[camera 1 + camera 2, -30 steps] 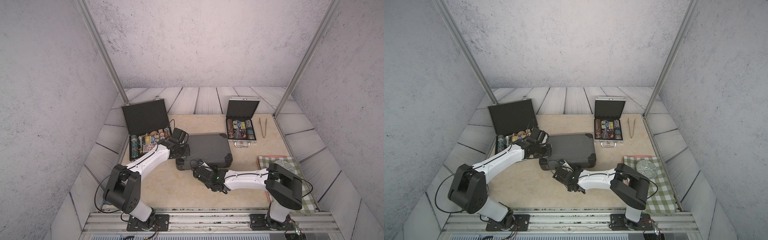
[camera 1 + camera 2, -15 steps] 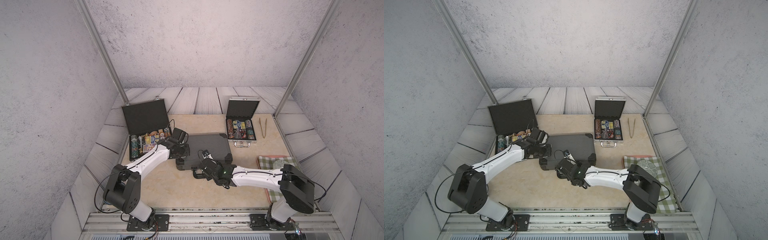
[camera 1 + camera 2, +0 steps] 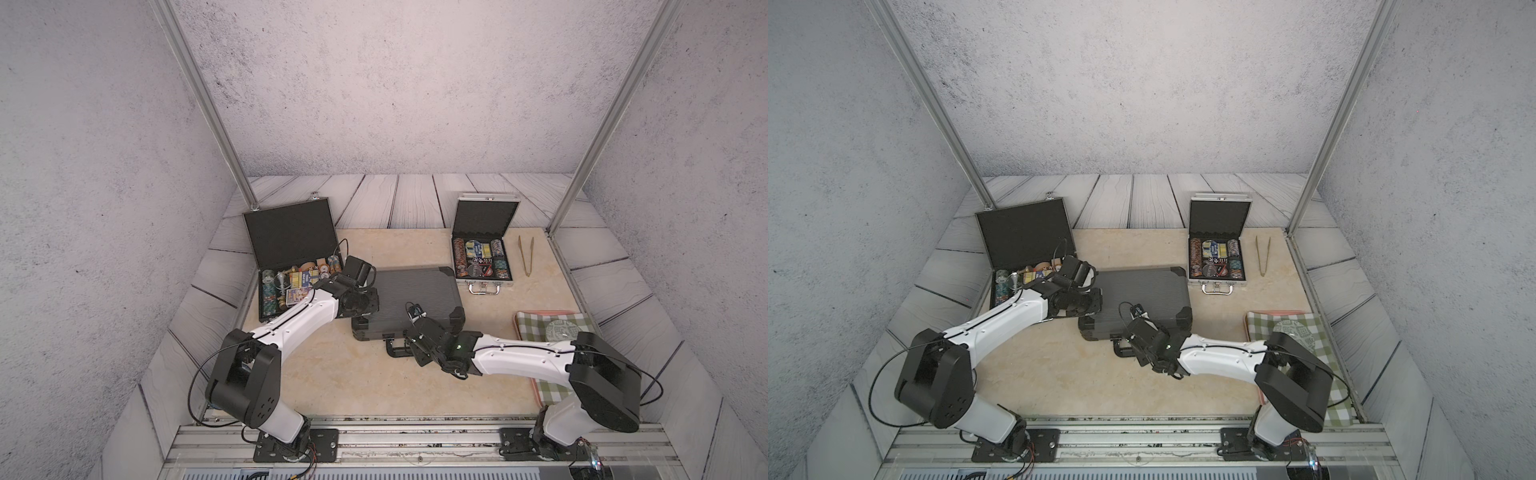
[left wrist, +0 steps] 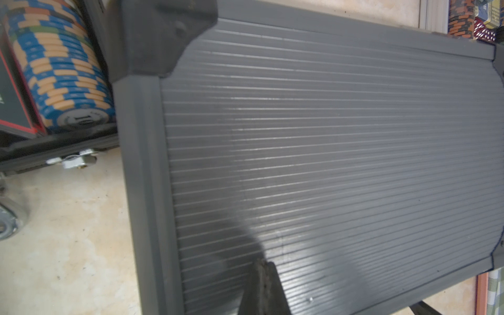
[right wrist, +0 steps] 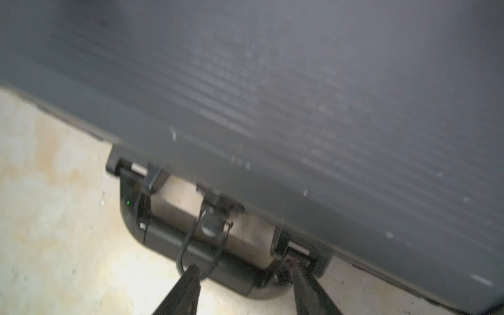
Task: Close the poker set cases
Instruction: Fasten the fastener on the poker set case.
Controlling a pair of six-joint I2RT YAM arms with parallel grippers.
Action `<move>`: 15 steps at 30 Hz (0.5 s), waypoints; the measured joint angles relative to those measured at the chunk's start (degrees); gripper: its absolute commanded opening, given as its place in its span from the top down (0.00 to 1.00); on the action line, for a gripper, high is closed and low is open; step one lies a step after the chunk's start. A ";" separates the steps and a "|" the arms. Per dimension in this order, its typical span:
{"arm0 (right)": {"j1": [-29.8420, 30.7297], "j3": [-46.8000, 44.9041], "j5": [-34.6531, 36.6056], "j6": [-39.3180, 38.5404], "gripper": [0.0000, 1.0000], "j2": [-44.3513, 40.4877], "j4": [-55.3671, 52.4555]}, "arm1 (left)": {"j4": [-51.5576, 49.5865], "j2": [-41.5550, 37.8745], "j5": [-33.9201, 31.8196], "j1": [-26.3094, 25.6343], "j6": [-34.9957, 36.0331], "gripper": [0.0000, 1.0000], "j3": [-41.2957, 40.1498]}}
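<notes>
The grey case (image 3: 409, 297) lies flat on the counter (image 3: 332, 386) with its lid down. It sits directly under the left end effector (image 4: 262, 283), whose fingers are pressed together with their tips on the ribbed lid near one black corner. The right end effector (image 5: 244, 271) is at the case's front edge, its fingers moderately spread. The handle (image 5: 191, 253) lies just ahead of them, and one tip is close to the handle's hinge. Whether the lid is latched cannot be told; a small fitting (image 5: 215, 218) above the handle may be the catch. The likely trouble is here. If the right fingers close or push on the handle rather than the catch, they could drag or tip the case. The narrow left tips could then skid along the ribs and lose their hold-down. A sideways slide would knock the case into the black case (image 3: 291, 237), which stands open just beside the left end effector, and could jolt its chips (image 4: 62, 81). A thin wire loop (image 5: 185, 245) near the right fingers might also snag. The silver case (image 3: 484, 216), open as well, sits well beyond the right end effector, so most of the task looks undone.
</notes>
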 measured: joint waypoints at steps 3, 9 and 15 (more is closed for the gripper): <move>0.44 -2.67 -2.60 -2.51 0.35 -0.92 0.70 | 0.00 0.00 0.02 0.04 0.00 1.00 0.00; 2.40 -2.34 -3.32 -6.19 0.31 0.33 1.99 | 0.00 0.00 0.17 0.26 0.00 1.00 0.00; 3.65 1.16 0.09 -7.30 0.29 5.40 1.20 | 0.00 0.00 0.17 0.26 0.00 1.00 0.00</move>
